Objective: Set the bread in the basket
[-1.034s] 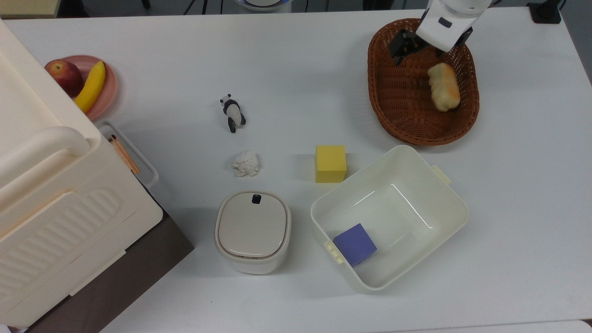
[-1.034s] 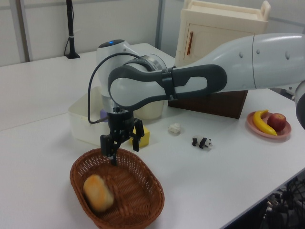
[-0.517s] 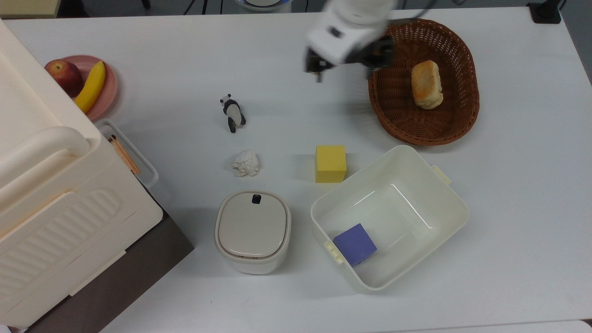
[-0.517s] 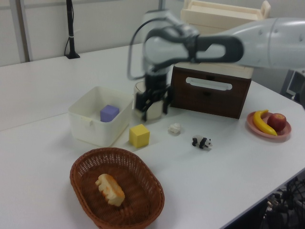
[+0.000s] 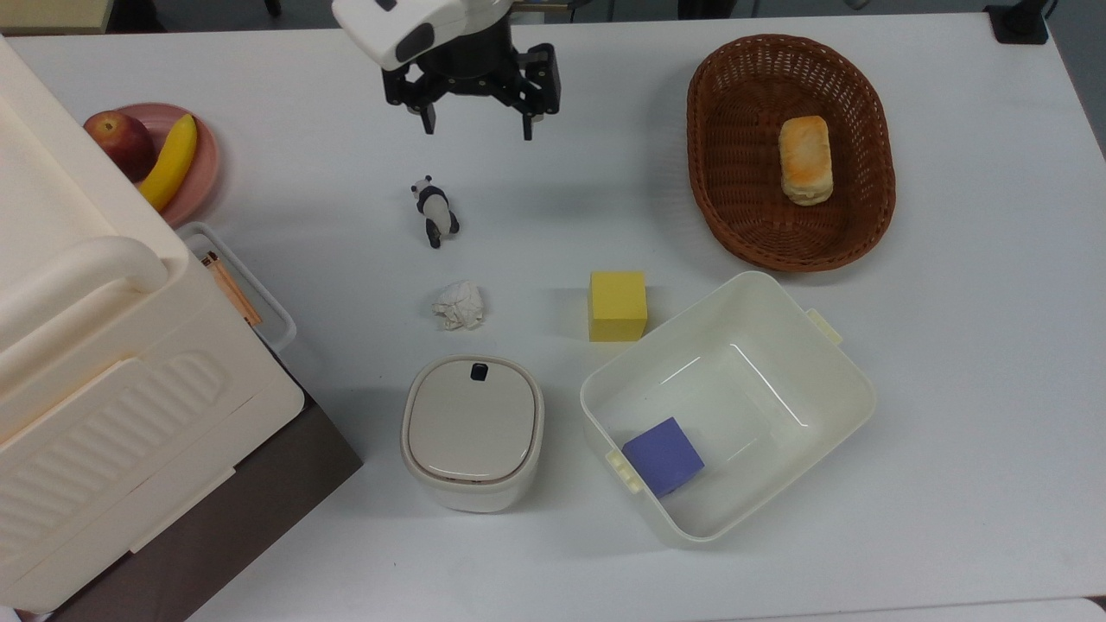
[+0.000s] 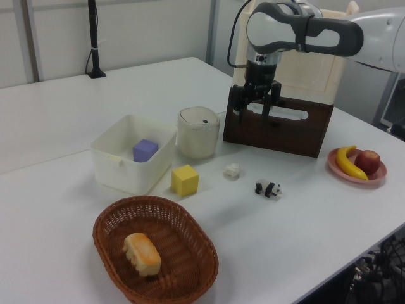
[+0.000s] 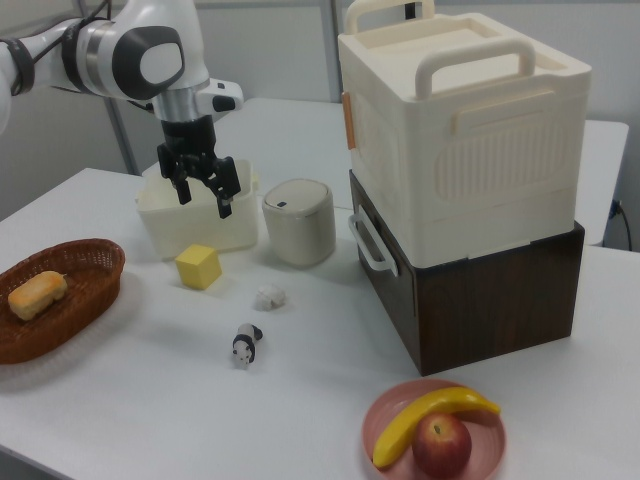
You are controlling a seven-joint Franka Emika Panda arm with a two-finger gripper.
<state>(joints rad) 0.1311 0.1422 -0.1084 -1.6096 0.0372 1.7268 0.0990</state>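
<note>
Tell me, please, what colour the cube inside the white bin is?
Purple cube; clearest in the top view.

Tool hangs raised, fingers spread, holding nothing.

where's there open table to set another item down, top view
Widest bare patch: the table on the top view's right, beyond the basket and white bin. Another along the bottom edge below the bin. Crowded: the middle, around the panda, paper ball, yellow cube and lidded can.
</note>
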